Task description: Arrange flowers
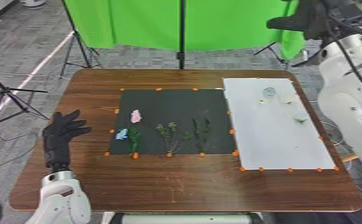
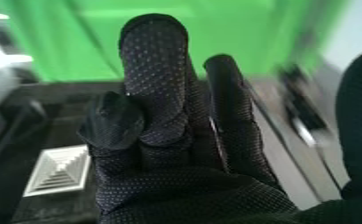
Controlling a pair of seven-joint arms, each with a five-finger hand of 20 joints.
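In the head view, looking down at a brown wooden table point(image 1: 177, 192) and finding a black sheet point(image 1: 164, 100) lying flat beside a white sheet point(image 1: 284, 145), with orange markers point(image 1: 136, 155) dotting their edges. Seeing the task's things mainly on the black sheet: a pink flower point(image 1: 136, 116) lying toward its left side, a blue flower point(image 1: 121, 134) lying nearer the robot, just beside a leafy green stem point(image 1: 134, 137). Spotting budded stems point(image 1: 172, 132) near the middle, then slender green stems point(image 1: 202, 131) farther right. Noticing small pale pieces point(image 1: 269, 92) lying scattered over the far half of the white sheet, too small for naming surely. Holding the left hand point(image 1: 60, 132) out at the table's left side, left of the black sheet, well open with fingers parted and gripping nothing. Holding the right hand point(image 1: 304, 21) raised at the far right, well apart from the flowers and close to a green cloth point(image 1: 133, 22) hanging beyond the table.

In the right wrist view, looking along the right hand point(image 2: 169, 187), partly open, extending its long fingers point(image 2: 155, 60), bending one, and clasping nothing. Seeing green cloth hanging beyond the fingertips, and a white square air vent with a stepped pattern set in the ceiling past the glove.
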